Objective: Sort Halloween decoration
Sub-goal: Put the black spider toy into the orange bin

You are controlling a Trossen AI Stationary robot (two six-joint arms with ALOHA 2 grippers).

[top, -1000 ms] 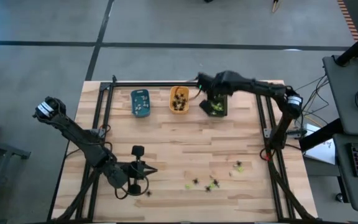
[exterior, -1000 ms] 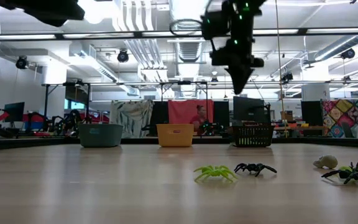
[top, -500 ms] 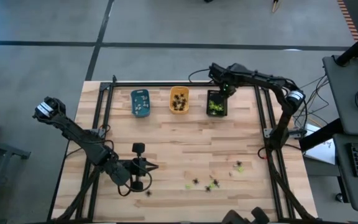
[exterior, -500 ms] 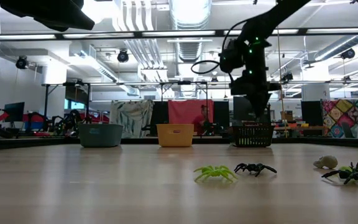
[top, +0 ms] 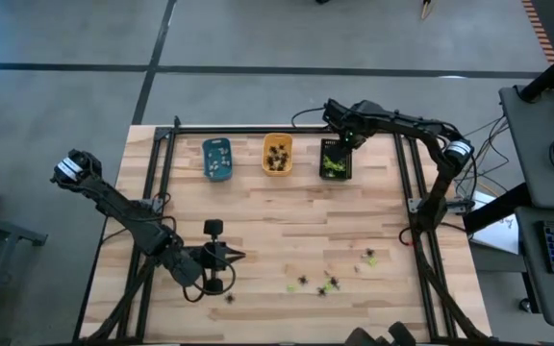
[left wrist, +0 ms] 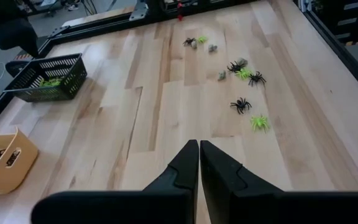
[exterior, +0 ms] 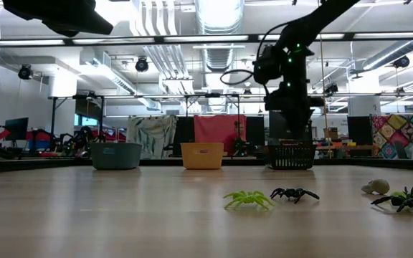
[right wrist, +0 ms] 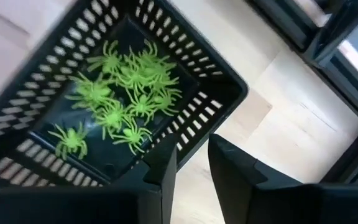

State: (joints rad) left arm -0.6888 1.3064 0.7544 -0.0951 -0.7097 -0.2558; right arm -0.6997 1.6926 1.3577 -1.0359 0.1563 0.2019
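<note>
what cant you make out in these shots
- Blue tray contents: high view too small; low view, wall hides them.
- Orange tray: left wrist view, cut by the edge.
- Black tray: right wrist view, one end blurred.
- Pale lump: low view, too small to name.

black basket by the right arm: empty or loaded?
Loaded. The right wrist view shows a cluster of yellow-green spiders on the floor of the black basket, far from full.
</note>
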